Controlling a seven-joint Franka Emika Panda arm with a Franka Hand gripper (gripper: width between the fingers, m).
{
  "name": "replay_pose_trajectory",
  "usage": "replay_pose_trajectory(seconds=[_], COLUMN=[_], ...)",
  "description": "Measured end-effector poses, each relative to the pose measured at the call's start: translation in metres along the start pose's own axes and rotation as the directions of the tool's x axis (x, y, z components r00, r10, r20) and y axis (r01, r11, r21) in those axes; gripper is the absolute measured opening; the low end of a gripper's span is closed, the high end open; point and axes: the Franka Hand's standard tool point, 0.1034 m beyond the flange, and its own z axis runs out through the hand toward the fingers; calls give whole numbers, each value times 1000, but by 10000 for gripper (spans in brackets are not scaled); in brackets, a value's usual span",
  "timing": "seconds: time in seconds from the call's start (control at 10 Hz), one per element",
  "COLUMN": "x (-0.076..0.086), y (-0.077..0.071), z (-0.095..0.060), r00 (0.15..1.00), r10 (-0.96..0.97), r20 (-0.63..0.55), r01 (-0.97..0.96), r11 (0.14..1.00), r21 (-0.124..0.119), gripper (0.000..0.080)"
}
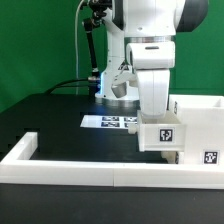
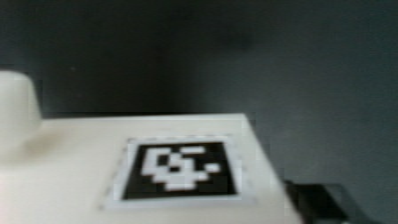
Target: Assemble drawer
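1. The gripper (image 1: 161, 135) hangs low over the black table (image 1: 60, 125), toward the exterior view's right, just inside the near stretch of the white border wall (image 1: 90, 171).
2. A small white tray (image 1: 161, 136) with a black-and-white tag on its near face sits at the gripper's tip, and the arm's white body covers its upper part.
3. Whether the jaws are apart or pressed on the tray cannot be told; neither view shows the fingers clearly.
4. The tall box housing (image 1: 203, 125) stands at the exterior view's far right, just beside the tray, with a tag on its near side.
5. The tray touches the housing.
6. The marker board (image 1: 108, 122) lies flat on the table, farther back and to the exterior view's left of the tray.
7. The wrist view shows at its lower left a white surface carrying one square tag (image 2: 180, 168), blurred, with dark table behind it.
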Motion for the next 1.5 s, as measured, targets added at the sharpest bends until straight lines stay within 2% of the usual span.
replay_pose_trajectory(seconds=[0.1,0.2,0.4,0.6,0.7,0.9,1.0,1.2,1.5], x=[2,4,4,0,-6,-24,-36,-53,-53], y=[0,1,5,18,25,38,44,56,55], z=[0,-3,-14,-36,-47,-58,-58,-45,-45], r00=[1000,1000,1000,1000,1000,1000,1000,1000,999], r10=[3,2,2,5,15,-2,-14,-26,-34], r20=[-1,-2,5,18,25,27,26,14,11], r01=[-3,-2,-2,-5,-15,1,14,26,34], r11=[1000,1000,1000,1000,1000,1000,1000,999,999], r21=[-1,-5,0,9,18,9,13,20,21], gripper=[509,619,640,648,649,649,649,649,649])
